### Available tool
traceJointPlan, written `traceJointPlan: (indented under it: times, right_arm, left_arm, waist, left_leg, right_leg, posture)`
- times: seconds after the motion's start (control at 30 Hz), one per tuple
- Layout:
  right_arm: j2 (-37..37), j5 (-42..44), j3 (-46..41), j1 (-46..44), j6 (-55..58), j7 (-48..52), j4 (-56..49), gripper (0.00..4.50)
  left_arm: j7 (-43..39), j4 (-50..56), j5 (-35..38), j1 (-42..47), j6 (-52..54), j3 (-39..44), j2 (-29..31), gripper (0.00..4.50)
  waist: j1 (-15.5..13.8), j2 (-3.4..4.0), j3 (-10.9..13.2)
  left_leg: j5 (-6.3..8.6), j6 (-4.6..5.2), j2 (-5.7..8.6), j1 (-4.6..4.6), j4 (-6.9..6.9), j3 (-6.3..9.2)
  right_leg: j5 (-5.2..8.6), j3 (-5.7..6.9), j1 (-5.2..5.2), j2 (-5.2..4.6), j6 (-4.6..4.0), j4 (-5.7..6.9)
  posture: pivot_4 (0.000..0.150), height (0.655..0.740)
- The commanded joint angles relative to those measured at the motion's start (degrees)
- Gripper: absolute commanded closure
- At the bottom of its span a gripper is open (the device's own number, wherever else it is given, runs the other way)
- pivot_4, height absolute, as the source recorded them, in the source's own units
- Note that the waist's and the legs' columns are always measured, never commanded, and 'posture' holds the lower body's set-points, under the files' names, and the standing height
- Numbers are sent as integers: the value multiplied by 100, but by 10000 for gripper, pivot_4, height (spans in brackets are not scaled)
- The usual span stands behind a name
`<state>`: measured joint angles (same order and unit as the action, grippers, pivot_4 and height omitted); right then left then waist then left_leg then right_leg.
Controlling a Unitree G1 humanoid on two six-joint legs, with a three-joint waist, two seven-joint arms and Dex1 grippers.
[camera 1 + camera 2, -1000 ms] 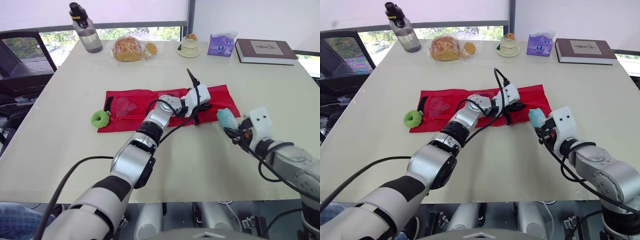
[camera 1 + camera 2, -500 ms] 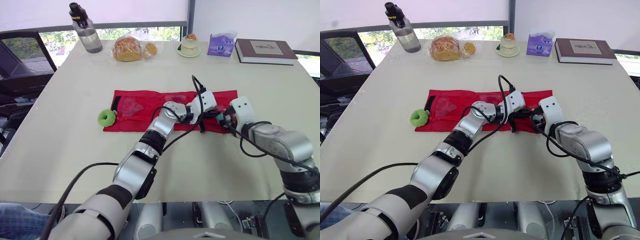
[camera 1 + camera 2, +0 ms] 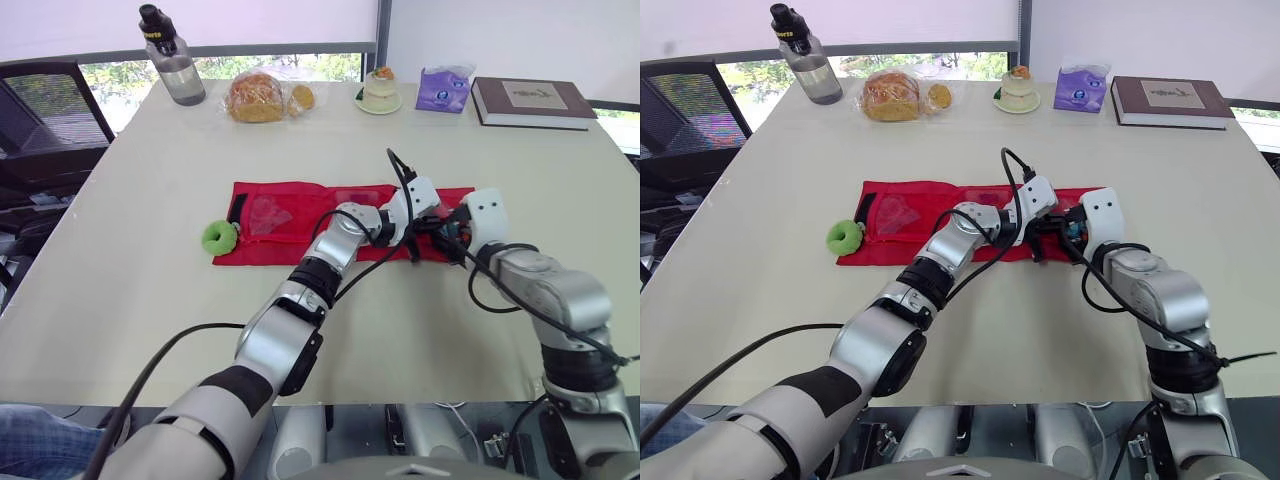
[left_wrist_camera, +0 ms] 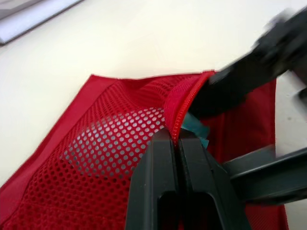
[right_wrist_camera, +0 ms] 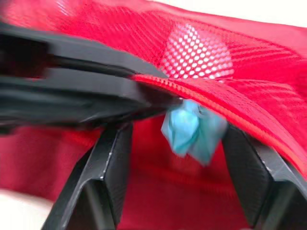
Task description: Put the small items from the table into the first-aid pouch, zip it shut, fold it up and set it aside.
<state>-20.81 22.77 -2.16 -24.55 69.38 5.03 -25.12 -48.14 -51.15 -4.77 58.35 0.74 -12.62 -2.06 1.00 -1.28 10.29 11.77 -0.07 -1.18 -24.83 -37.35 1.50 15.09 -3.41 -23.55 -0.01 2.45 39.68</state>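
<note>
Lying inside the open red pouch (image 3: 268, 240): a teal packet (image 5: 192, 132)

You see a red fabric pouch (image 3: 290, 215) with pale-dotted mesh, a pale blue crinkled packet (image 5: 192, 132), a lime-green ring (image 3: 219, 237) and a cream surface (image 3: 150, 180).

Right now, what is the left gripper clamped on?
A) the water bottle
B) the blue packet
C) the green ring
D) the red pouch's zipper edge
D: the left gripper is shut on the zipper edge of the red pouch, holding it raised over the blue packet.
</note>
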Motion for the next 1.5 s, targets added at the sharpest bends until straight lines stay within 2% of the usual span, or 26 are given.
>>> traceJointPlan:
  times: [0.03, 0.07, 0.13, 0.27, 0.3, 0.57, 0.73, 0.93, 1.03, 1.13, 1.17, 1.27, 1.37, 1.4, 1.47, 1.5]
  right_arm:
    - [-61, 117, -276, 52, 261, 79, -637, 14997]
    - [-74, 114, -307, 101, 295, 87, -708, 18839]
    - [-77, 70, -321, 207, 296, 108, -754, 20329]
    - [-82, -49, -245, 348, 183, 128, -686, 39896]
    - [-71, -137, -131, 357, 49, 129, -509, 43513]
    - [244, -797, 224, 0, -1362, 35, 919, 44359]
    - [290, -1205, 325, 32, -2250, 29, 1233, 44359]
    - [-21, -639, 145, 875, -1708, 752, -158, 44359]
    - [-180, -225, -448, 1550, -1900, 1093, -1084, 44359]
    - [-191, 41, -957, 1864, -1661, 1085, -1403, 45000]
    - [-202, 158, -1124, 2007, -1634, 1143, -1468, 45000]
    - [-229, 497, -1674, 2390, -1668, 1350, -1519, 36551]
    - [-348, 555, -1878, 2485, -1781, 1438, -1310, 22677]
    - [-366, 535, -1861, 2493, -1820, 1437, -1227, 17665]
    - [-318, 482, -1799, 2449, -1984, 1418, -970, 7791]
    - [-303, 407, -1710, 2411, -2108, 1415, -802, 4676]
  left_arm:
    - [10, -21, 76, 141, -115, 30, -68, 45000]
    - [6, -33, 75, 144, -120, 31, -67, 45000]
    - [-5, -54, 76, 152, -132, 35, -70, 45000]
    - [-20, -63, 78, 159, -138, 35, -86, 45000]
    - [-32, -45, 85, 157, -131, 35, -91, 45000]
    - [-163, 104, 102, 55, -101, -26, -114, 45000]
    - [-182, 137, 104, 18, -95, -42, -125, 45000]
    - [-72, 39, 128, 77, -111, 20, -172, 45000]
    - [-151, 45, 326, 124, 29, 172, -236, 45000]
    - [-507, 206, 481, 79, 201, 198, -201, 35864]
    - [-640, 319, 515, 28, 216, 180, -158, 31111]
    - [-1136, 956, 856, -136, 364, 340, 191, 16569]
    - [-1829, 1974, 1401, -355, 905, 537, 788, 2077]
    - [-1960, 2240, 1482, -445, 1028, 532, 968, 0]
    - [-2300, 2845, 1708, -685, 1356, 553, 1463, 0]
    - [-2495, 3149, 1847, -822, 1527, 593, 1754, 0]
  waist:
    - [9, 0, 0]
    - [16, 0, 0]
    - [14, 0, 0]
    - [9, 0, 0]
    - [14, 0, 0]
    - [17, 0, 0]
    - [6, 0, 0]
    - [1, 1, 0]
    - [-16, 2, 0]
    - [-2, 3, 0]
    - [12, 3, 0]
    - [27, 3, 0]
    - [153, 6, 1]
    - [175, 7, 1]
    - [187, 12, -2]
    - [178, 15, -4]
  left_leg:
    - [0, 0, 0, 2, 0, 0]
    - [0, 0, -1, 3, 0, 1]
    - [0, 0, -1, 4, 0, 1]
    - [0, 0, 0, 2, 0, -1]
    - [0, 0, 0, 1, 0, -3]
    - [0, 0, 0, 4, 0, -6]
    - [0, 0, 0, 3, 4, -5]
    - [0, 0, 0, -2, 6, -5]
    - [0, 0, 1, 4, 3, -4]
    - [0, 0, 2, -5, 3, 6]
    - [0, 0, 2, -2, 3, -1]
    - [0, 0, 0, 4, 3, 0]
    - [0, -1, -9, 13, 5, -3]
    - [0, -1, -11, 15, 5, -5]
    - [0, -1, -15, 22, 6, -6]
    - [0, -1, -16, 23, 7, -6]
  right_leg:
    - [0, -1, 0, 0, 0, 0]
    - [1, 0, 0, 1, 2, 2]
    - [3, -1, 0, 2, 4, 3]
    - [3, -2, 0, 1, 5, 2]
    - [3, -4, 0, 0, 5, 1]
    - [6, -7, -1, 2, 10, 3]
    - [4, -5, -1, 2, 7, 1]
    - [1, -6, -2, 1, 1, -6]
    - [9, -5, 0, 1, 15, -3]
    - [12, 6, 1, 0, 19, -8]
    - [12, -2, 1, -1, 19, -8]
    - [12, -2, 2, 2, 20, -5]
    - [12, -11, 0, 12, 18, 5]
    - [12, -14, 0, 16, 19, 7]
    - [12, -19, 1, 22, 19, 9]
    - [12, -20, 1, 24, 18, 9]
  posture:
    - [1500, 7400]
    - [1500, 7400]
    - [1500, 7400]
    - [1500, 7400]
    - [1500, 7400]
    - [1500, 7400]
    - [1500, 7400]
    - [1500, 7400]
    - [1500, 7400]
    - [1500, 7400]
    - [1500, 7400]
    - [1500, 7400]
    - [1500, 7400]
    - [1500, 7400]
    - [1500, 7400]
    - [1500, 7400]
